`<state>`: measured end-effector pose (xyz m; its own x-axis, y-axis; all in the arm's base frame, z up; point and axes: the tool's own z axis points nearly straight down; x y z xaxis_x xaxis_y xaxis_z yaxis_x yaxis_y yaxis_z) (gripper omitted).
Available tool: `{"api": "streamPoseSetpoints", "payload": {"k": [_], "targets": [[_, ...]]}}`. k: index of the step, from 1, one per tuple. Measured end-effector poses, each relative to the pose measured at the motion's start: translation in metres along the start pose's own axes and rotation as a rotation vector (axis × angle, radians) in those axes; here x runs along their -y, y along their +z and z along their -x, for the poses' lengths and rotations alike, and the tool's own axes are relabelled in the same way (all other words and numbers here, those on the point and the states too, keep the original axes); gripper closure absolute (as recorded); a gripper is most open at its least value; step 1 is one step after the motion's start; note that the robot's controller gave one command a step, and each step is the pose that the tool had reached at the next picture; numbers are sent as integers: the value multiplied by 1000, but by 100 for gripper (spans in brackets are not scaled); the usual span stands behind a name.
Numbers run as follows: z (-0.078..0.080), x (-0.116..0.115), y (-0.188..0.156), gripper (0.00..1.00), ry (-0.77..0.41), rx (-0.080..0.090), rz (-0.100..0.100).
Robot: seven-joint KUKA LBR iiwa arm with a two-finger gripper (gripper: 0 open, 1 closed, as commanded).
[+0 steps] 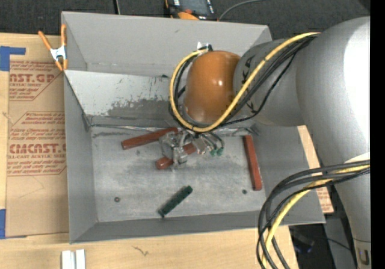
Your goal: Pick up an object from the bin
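My gripper (180, 154) reaches down near the middle of the bin floor, below the orange cover. Its metal fingers sit right at a short reddish-brown stick (171, 159) that lies slanted under them; whether the fingers close on it is hidden. A longer reddish-brown stick (144, 139) lies just to the left, lying mostly crosswise. A small green piece (216, 151) shows just right of the gripper.
A dark green stick (175, 200) lies slanted near the front wall. A long reddish-brown stick (252, 162) lies along the right side of the floor. The arm and its cables cover the bin's right rear part.
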<state>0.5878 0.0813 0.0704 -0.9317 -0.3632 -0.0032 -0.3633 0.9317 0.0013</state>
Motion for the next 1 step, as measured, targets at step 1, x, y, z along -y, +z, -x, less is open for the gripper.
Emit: {"api": "streamPoseSetpoints", "payload": {"k": [1], "targets": [[-7,22,-136,100,-33,8,-5]]}}
